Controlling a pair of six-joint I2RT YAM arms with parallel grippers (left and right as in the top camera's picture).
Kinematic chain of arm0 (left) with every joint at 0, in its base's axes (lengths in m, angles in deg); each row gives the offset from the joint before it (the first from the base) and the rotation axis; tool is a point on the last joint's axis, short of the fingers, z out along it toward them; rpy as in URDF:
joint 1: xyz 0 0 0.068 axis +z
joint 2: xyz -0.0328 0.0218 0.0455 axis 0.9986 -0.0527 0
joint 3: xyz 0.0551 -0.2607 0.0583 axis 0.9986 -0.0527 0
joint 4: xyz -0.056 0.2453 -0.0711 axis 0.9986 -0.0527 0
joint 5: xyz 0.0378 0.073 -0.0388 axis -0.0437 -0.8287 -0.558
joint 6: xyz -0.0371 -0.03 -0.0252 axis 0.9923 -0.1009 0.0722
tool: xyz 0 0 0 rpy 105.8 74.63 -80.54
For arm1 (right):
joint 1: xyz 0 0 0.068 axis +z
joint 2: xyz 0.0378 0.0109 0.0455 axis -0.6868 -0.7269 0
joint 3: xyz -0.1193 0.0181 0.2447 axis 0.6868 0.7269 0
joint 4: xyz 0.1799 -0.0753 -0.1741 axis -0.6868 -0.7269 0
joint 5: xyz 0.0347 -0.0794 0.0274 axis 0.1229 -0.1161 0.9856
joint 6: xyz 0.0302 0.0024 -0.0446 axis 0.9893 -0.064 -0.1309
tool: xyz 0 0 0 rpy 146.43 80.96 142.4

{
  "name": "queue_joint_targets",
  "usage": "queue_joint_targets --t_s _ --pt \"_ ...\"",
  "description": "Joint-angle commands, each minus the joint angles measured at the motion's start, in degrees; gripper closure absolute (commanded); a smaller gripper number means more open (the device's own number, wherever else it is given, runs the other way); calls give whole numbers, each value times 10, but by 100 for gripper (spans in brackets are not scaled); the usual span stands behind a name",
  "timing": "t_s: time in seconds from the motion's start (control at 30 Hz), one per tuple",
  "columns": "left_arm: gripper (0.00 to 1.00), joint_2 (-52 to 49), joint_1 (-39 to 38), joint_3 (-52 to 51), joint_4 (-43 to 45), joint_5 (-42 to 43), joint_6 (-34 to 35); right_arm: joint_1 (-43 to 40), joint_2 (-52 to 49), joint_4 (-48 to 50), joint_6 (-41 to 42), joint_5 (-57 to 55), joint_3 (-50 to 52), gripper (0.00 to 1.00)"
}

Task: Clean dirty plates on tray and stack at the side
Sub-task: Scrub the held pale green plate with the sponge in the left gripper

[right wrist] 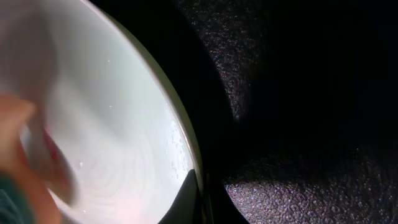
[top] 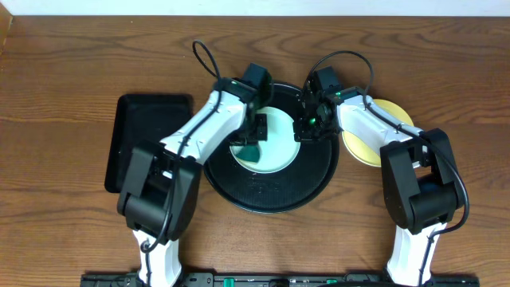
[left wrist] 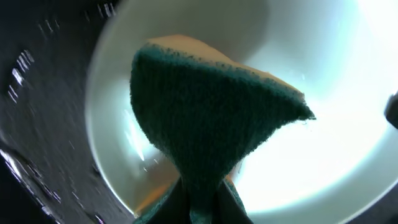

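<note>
A pale blue-green plate [top: 275, 135] lies on the round black tray [top: 271, 195]. My left gripper [top: 253, 137] is shut on a green sponge [top: 250, 151] that rests on the plate's left part. In the left wrist view the sponge [left wrist: 199, 106] fans out from the jaws over the plate [left wrist: 323, 81]. My right gripper [top: 311, 127] is shut on the plate's right rim. In the right wrist view one dark finger [right wrist: 186, 199] lies over the rim [right wrist: 180, 134], beside the tray [right wrist: 298, 186]. A pale yellow plate [top: 374, 143] sits on the table right of the tray, partly under the right arm.
A smaller rectangular black tray [top: 147, 135] lies on the wooden table left of the round tray. Both arms reach in from the near edge and meet over the round tray.
</note>
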Motion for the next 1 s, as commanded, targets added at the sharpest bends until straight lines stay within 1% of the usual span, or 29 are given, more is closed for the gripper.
queue_joint_targets --t_s 0.0,0.13,0.23,0.3,0.33,0.47,0.57,0.6,0.63,0.73,0.87,0.97 --pt "93 -14 -21 -7 -3 0 78 10 -8 -5 3 -31 16 99" --pt "93 -22 -33 -9 19 -1 80 11 -8 -5 3 -31 16 99" --pt "92 -28 -29 -9 58 -4 68 11 -8 -5 3 -31 16 99" --pt "93 -31 -25 -9 85 -23 66 12 -8 -5 3 -31 16 99" --pt "93 -32 -21 -9 97 -48 67 12 -8 -5 3 -31 16 99" --pt "93 -32 -9 -9 98 -92 68 13 -8 -7 1 -31 16 99" --pt "93 -32 5 -9 50 -90 132 14 -8 -6 1 -34 16 99" --pt "92 -32 9 -9 31 -81 148 14 -8 -6 1 -36 16 99" --pt "92 -32 11 -9 8 -53 148 15 -8 -6 1 -36 16 99" --pt "93 -32 9 -9 -18 9 137 15 -8 -5 2 -36 16 99" --pt "93 -32 -9 -9 -5 82 88 15 -8 -5 2 -36 16 99" --pt "92 -32 -20 -9 31 86 51 15 -8 -5 2 -35 16 99"
